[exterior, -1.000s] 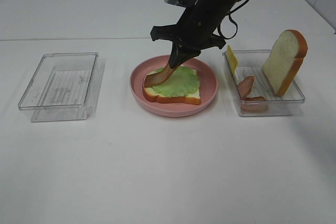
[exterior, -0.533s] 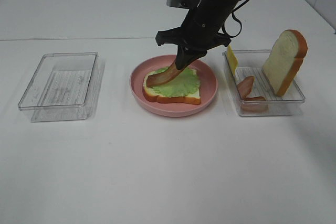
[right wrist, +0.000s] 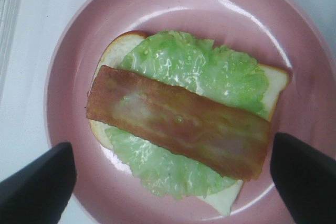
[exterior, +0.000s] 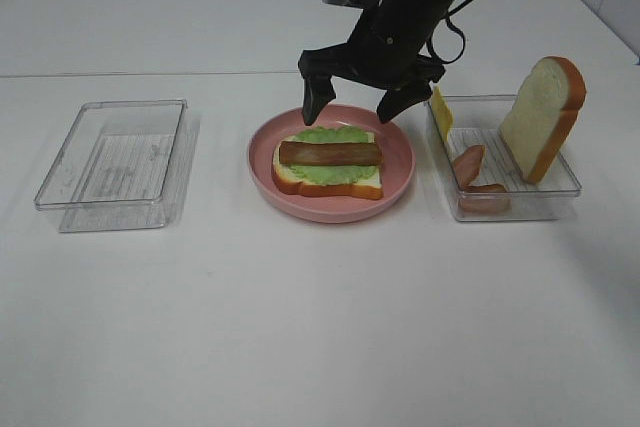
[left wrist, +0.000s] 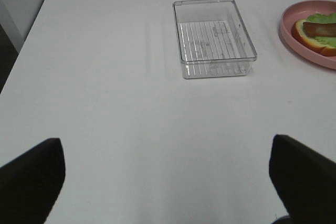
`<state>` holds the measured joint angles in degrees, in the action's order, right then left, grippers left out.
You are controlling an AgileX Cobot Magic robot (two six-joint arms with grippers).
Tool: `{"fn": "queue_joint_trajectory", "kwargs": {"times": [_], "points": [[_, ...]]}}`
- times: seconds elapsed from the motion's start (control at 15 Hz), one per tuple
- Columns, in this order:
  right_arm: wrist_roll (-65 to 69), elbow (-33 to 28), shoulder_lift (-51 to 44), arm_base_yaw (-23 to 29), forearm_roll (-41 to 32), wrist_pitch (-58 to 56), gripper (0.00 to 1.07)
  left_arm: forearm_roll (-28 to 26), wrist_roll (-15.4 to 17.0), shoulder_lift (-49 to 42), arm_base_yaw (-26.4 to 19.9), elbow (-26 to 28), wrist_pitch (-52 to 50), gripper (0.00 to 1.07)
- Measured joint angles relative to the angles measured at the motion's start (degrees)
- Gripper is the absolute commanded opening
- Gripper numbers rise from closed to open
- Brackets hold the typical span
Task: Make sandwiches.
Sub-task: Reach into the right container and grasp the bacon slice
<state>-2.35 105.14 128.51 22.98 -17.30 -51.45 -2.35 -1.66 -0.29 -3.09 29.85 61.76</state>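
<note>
The bacon layer is the step in hand, and it looks done; the sandwich [exterior: 327,169] sits in the middle of the plate [exterior: 400,162] as bread [exterior: 320,190], then lettuce [exterior: 335,173], then one bacon [exterior: 329,153] strip lying flat on top, touched by nothing. The right gripper [exterior: 350,113] hovers over the plate's far side with its fingers [exterior: 314,97] spread wide and holding nothing.

By my reading cheese comes next, then the lid; so the right gripper must lift clear of the plate and cross to the right tray [exterior: 520,209]. There the cheese [exterior: 441,114] stands on edge against the wall nearest the plate; being thin, it wants one finger on each face, and room there looks tight. The spare strips [exterior: 467,164] lie beside it; the top slice [exterior: 542,117] leans upright at the tray's far end.

The right wrist view shows best how the bacon sits: across the lettuce's middle, green showing along both long sides, bread bare at the corners. The high view alone shows the right tray's stock and the gripper's height. The left gripper [left wrist: 164,139] appears only in its own wrist view, fingers wide apart and holding nothing, over bare tabletop [left wrist: 131,119], well apart from the left tray [left wrist: 247,51].
</note>
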Motion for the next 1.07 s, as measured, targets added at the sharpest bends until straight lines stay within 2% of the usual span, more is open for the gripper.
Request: {"fn": "queue_joint_trajectory", "kwargs": {"times": [0.2, 0.4, 0.53, 0.87, 1.07], "points": [[0.5, 0.0, -3.4, 0.0, 0.3, -4.1, 1.0, 0.0, 0.0, 0.0, 0.0, 0.0, 0.0, 0.98], [3.3, 0.0, -7.6, 0.0, 4.5, -12.4, 1.0, 0.0, 0.0, 0.0, 0.0, 0.0, 0.0, 0.98], [7.0, 0.1, -9.0, 0.0, 11.9, -17.6, 1.0, 0.0, 0.0, 0.0, 0.0, 0.0, 0.0, 0.98], [10.5, -0.9, -10.4, 0.0, 17.3, -18.2, 1.0, 0.0, 0.0, 0.0, 0.0, 0.0, 0.0, 0.98], [11.1, -5.2, -13.5, 0.0, 17.3, -18.3, 1.0, 0.0, 0.0, 0.0, 0.0, 0.0, 0.0, 0.98]]}}
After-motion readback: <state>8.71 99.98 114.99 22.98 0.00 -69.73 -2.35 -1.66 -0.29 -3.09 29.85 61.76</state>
